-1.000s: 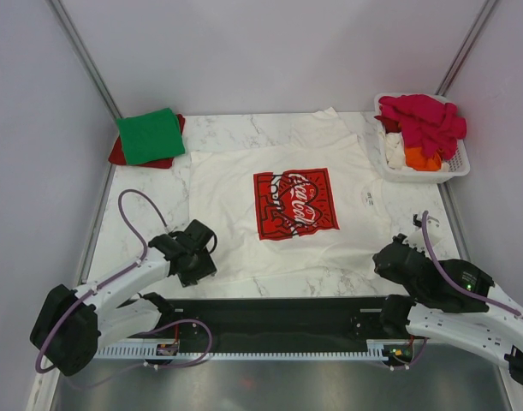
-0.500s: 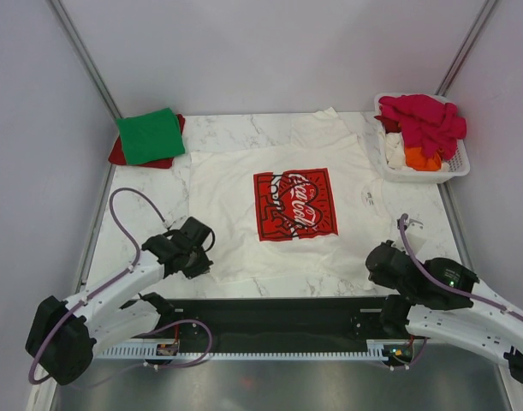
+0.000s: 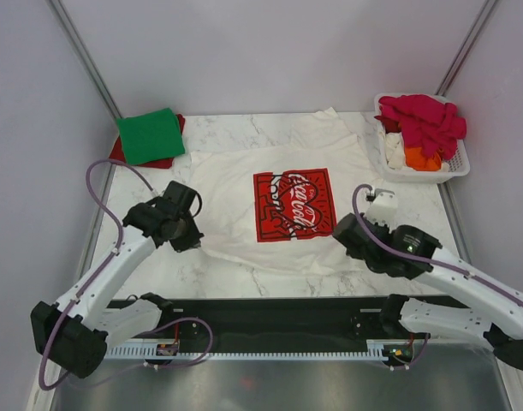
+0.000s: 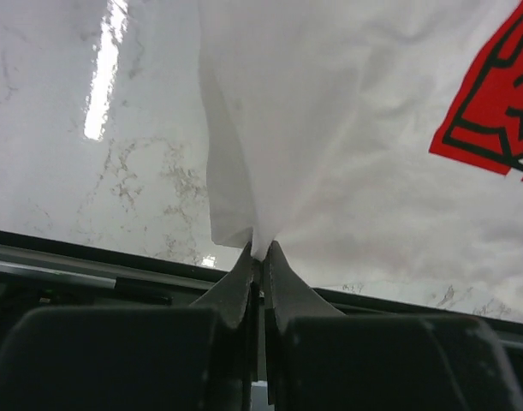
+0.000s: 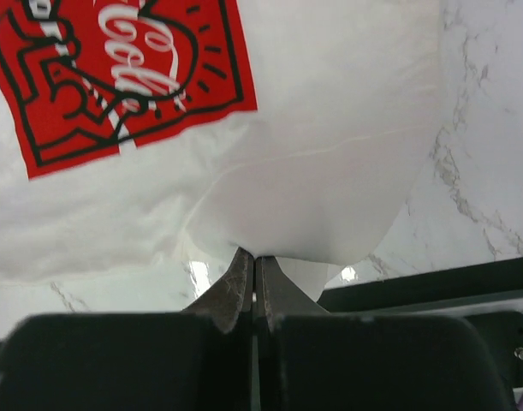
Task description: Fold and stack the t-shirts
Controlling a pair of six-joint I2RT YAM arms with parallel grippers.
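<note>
We see left end effector (image 4: pixel 259 253) pinched shut on near hem of white t-shirt (image 3: pixel 235 184), cloth tenting up from closed tips. Right end effector (image 5: pixel 254 259) likewise clamped tight on hem, near red print (image 3: pixel 297 204). Both gripped hem parts raised off tabletop (image 3: pixel 218 278); rest of shirt spread at centre. We note folded green t-shirt (image 3: pixel 150 134) atop red t-shirt (image 3: pixel 115 156) at 10 o'clock. Basket (image 3: pixel 460 164) at 2 o'clock holds magenta t-shirt (image 3: pixel 424 120), orange t-shirt (image 3: pixel 422 159).
</note>
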